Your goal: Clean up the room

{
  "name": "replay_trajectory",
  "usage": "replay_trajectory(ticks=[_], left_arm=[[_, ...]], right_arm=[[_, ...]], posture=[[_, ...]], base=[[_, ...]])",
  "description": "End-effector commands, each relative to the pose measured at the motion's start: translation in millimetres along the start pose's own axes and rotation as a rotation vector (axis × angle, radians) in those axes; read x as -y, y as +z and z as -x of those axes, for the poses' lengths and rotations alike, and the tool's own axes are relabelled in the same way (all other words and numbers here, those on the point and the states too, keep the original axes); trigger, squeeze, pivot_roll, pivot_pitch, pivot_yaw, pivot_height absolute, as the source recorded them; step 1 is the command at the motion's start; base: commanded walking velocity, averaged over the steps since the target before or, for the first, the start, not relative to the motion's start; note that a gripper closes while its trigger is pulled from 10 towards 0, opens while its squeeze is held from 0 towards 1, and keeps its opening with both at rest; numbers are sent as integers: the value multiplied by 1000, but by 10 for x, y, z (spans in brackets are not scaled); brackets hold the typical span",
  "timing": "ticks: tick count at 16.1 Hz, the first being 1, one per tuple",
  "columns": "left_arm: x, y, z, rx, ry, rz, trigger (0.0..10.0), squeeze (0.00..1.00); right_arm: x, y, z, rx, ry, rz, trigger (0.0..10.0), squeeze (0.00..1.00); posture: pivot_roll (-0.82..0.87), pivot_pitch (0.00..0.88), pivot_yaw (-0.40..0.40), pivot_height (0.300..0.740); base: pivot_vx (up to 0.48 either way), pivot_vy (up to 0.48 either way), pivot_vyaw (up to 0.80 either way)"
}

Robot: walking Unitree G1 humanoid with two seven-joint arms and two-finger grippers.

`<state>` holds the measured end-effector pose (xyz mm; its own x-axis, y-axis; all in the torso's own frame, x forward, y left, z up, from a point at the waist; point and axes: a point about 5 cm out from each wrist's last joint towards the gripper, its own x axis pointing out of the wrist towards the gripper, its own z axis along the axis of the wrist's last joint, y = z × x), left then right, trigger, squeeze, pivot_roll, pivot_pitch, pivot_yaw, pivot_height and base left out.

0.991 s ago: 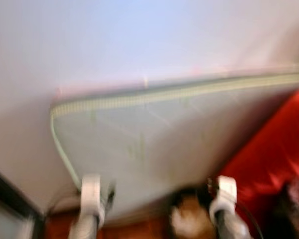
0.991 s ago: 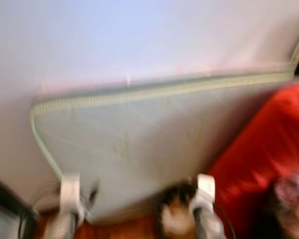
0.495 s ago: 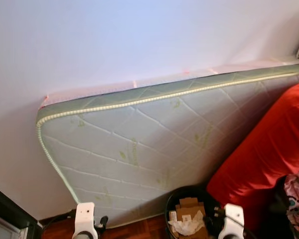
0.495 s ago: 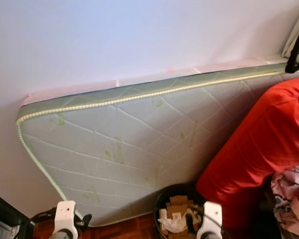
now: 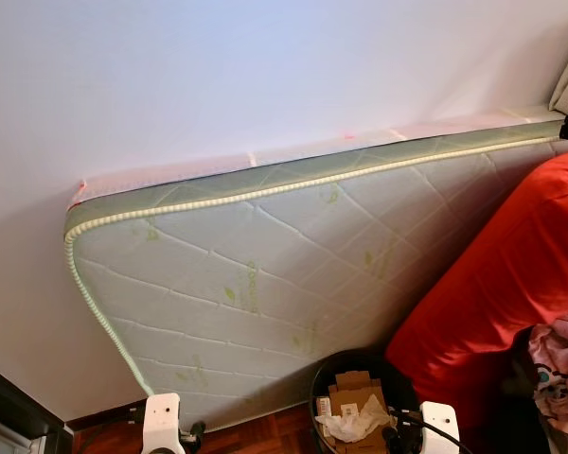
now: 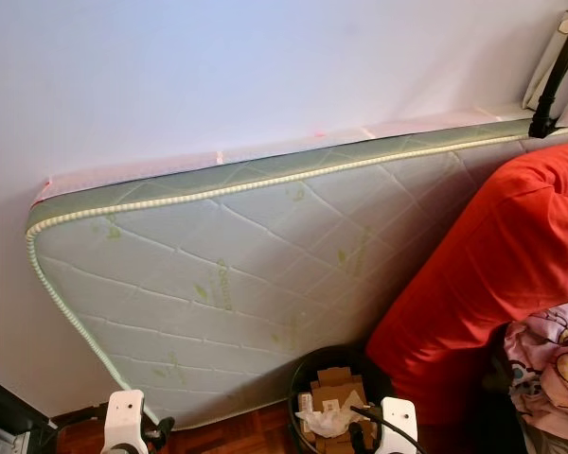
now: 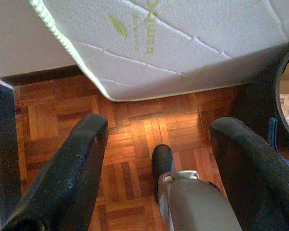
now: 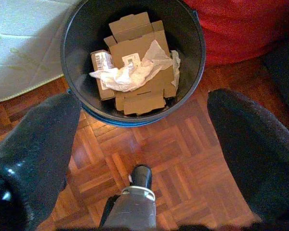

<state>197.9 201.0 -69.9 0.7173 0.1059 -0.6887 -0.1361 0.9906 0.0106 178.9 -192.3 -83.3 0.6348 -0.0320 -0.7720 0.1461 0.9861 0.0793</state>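
Right gripper point(image 8: 139, 144) hangs spread and empty above the black bin point(image 8: 74, 33) of cardboard and crumpled paper — apparently positioned for disposal. Left gripper point(image 7: 154, 159) — likewise spread, empty — idles over parquet at lower left, near the mattress point(image 5: 265, 274) leaning against the wall.

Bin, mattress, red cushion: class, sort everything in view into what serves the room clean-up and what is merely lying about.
Belongs to the job:
black bin
cardboard and crumpled paper inside it
left gripper, open
right gripper, open

Lying about:
mattress leaning on the wall
red cushion
patterned cloth
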Motion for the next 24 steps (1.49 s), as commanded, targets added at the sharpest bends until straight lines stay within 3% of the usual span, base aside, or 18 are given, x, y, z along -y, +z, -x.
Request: replay_trajectory(ticks=[1,8,24], left_arm=[[-27,-83,20,-41,13,-10,10000,0],[-28,-123,31,-60,4,-23,10000,0],[-10,-141,37,-63,-5,-52,10000,0]], right_arm=[[4,-2,-1,-9,3,12,10000,0],[19,-28,4,-34,6,38,10000,0],[-22,3,-4,-6,18,36,10000,0]], posture=[[22,61,-21,740],[12,84,-17,740],[7,68,-11,740]], base=[[0,0,-556],[0,0,-770],[0,-367,-296]])
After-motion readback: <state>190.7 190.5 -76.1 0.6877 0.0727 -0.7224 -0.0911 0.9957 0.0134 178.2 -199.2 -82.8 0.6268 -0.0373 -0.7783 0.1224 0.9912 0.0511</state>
